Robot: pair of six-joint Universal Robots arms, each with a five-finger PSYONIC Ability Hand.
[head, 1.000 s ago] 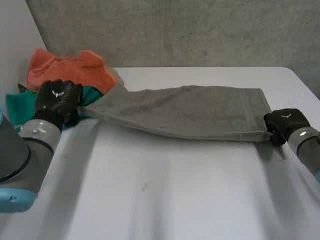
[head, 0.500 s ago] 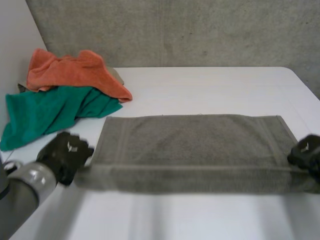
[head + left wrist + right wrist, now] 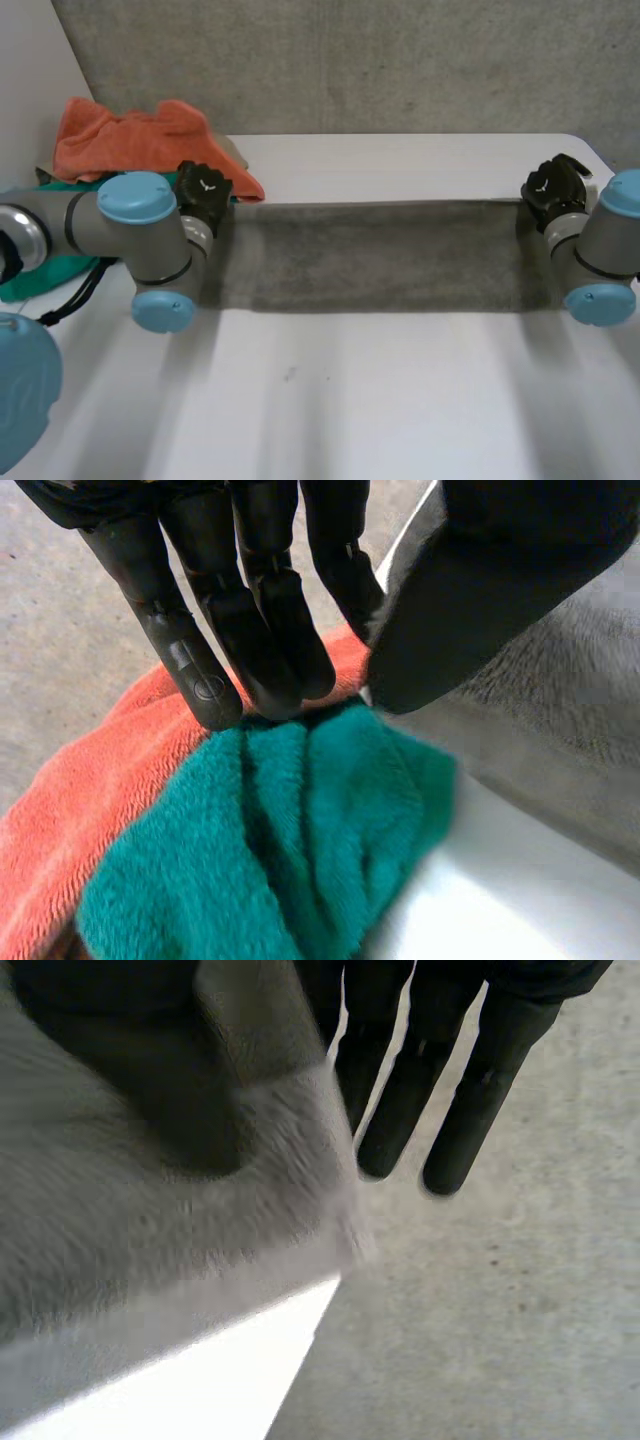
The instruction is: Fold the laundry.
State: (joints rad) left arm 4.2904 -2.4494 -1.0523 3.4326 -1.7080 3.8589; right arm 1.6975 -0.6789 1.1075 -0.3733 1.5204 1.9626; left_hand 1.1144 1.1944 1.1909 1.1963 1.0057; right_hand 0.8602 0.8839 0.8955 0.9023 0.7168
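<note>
We have the grey towel [image 3: 380, 255] stretched between our two hands. The left hand [image 3: 203, 190] pinches one end between thumb and nearly straight fingers, and the right hand [image 3: 553, 186] pinches the opposite corner the same way, thumb on top of the cloth.

The span between them seems to hang just off the counter [image 3: 380, 400].

The main risk we see is at the left hand. Its fingertips sit right against the green towel [image 3: 280, 860] and the orange towel [image 3: 80, 810], so lowering there could snag or drag that pile. Both pinches are also shallow, at the cloth's very edge, and uneven tension could pull a corner free and skew the fold.
</note>
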